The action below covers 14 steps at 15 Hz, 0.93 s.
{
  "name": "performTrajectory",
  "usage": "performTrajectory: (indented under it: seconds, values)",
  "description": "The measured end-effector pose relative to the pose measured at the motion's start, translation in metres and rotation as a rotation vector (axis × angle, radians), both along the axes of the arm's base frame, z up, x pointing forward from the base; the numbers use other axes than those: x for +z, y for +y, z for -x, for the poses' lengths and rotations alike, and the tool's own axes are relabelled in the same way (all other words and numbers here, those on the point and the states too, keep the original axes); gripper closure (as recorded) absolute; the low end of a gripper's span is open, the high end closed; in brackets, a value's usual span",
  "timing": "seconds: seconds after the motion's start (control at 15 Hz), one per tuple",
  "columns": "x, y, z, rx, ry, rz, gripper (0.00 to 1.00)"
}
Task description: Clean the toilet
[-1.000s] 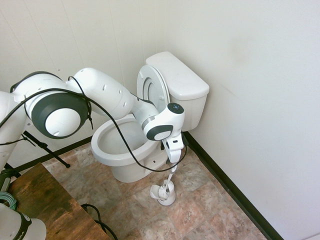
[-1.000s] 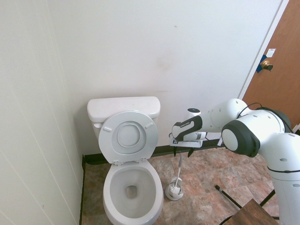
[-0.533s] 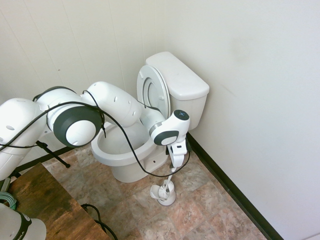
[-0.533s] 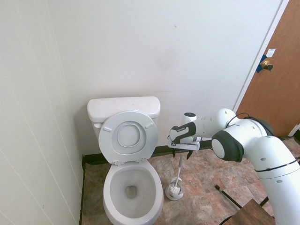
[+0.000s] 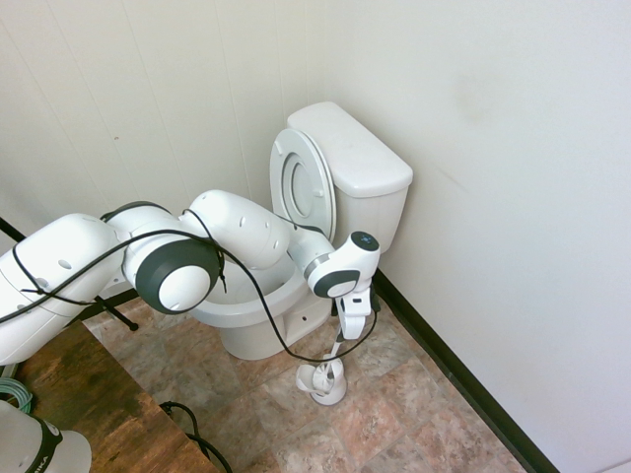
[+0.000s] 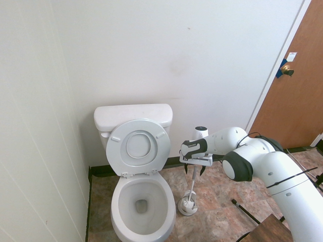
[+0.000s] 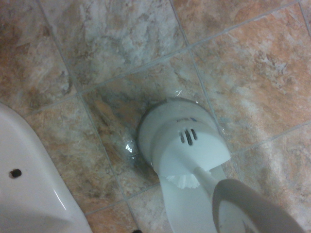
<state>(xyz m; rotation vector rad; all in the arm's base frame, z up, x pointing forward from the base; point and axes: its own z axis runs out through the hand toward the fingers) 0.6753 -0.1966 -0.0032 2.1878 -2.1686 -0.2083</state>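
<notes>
The toilet (image 5: 246, 296) stands in the corner with its seat and lid (image 6: 139, 146) raised against the tank (image 6: 132, 115); its bowl (image 6: 141, 204) is uncovered. Beside it on the floor a white toilet brush (image 6: 193, 182) stands upright in its round white holder (image 6: 187, 205) (image 5: 322, 381) (image 7: 182, 145). My gripper (image 6: 195, 170) (image 5: 344, 333) points down over the top of the brush handle, open, with a dark finger on each side of the handle. From these views I cannot tell whether the fingers touch the handle. The toilet's base (image 7: 29, 189) shows in the wrist view.
A tiled floor (image 5: 394, 414) surrounds the toilet, with a dark baseboard (image 5: 454, 379) along the wall close beside the brush. A wooden table (image 5: 99, 404) stands in front of the toilet. A brown door (image 6: 298, 85) is at the far side.
The arm has stretched out and lowered, bringing the gripper down and closer to the toilet, from above the brush handle to astride its top. The brush and holder have not moved.
</notes>
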Motion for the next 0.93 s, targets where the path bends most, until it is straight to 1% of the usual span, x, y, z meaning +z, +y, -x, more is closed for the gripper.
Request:
performTrajectory:
  seconds: [0.27, 0.6, 0.93]
  values:
    - [-0.006, -0.010, -0.004, -0.010, 0.004, -0.005, 1.00]
    - [-0.017, -0.005, -0.006, -0.004, 0.015, -0.015, 1.00]
    - [-0.020, -0.001, -0.010, -0.010, 0.011, -0.017, 1.00]
